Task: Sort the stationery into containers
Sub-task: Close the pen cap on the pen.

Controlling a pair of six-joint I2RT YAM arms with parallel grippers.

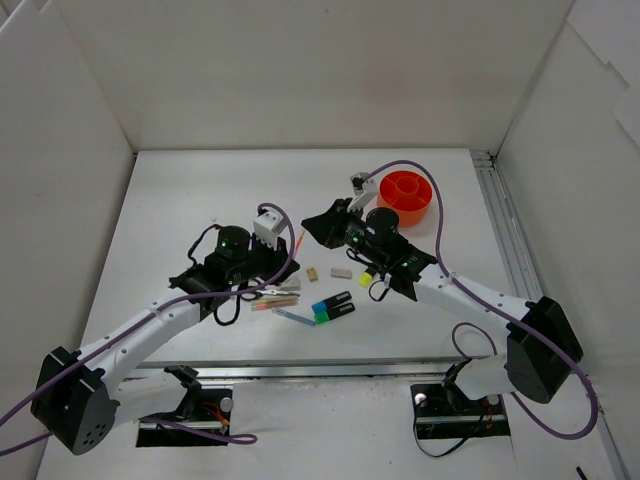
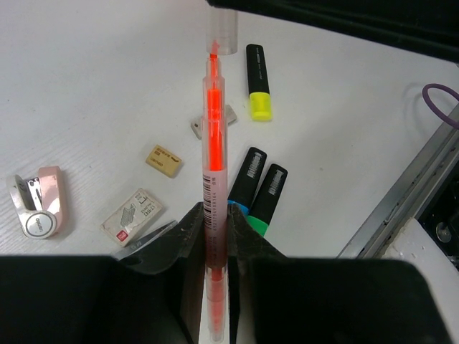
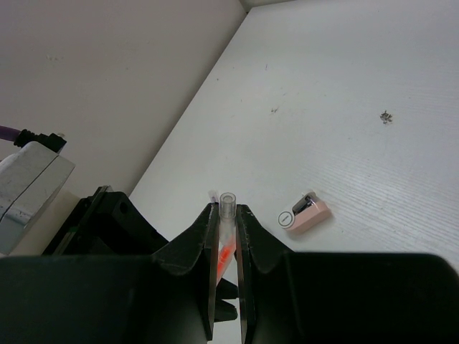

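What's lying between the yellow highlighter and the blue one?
Nothing; in the left wrist view only bare table separates the yellow highlighter from the blue highlighter.

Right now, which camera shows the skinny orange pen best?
The left wrist view: the thin clear-bodied orange pen runs nearly full length up from the left pincer. The top view shows only an orange sliver; the right wrist view only its clear end in the right pincer.

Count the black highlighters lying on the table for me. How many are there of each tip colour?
yellow-tipped highlighter: 1
blue-tipped highlighter: 1
green-tipped highlighter: 1
Total: 3
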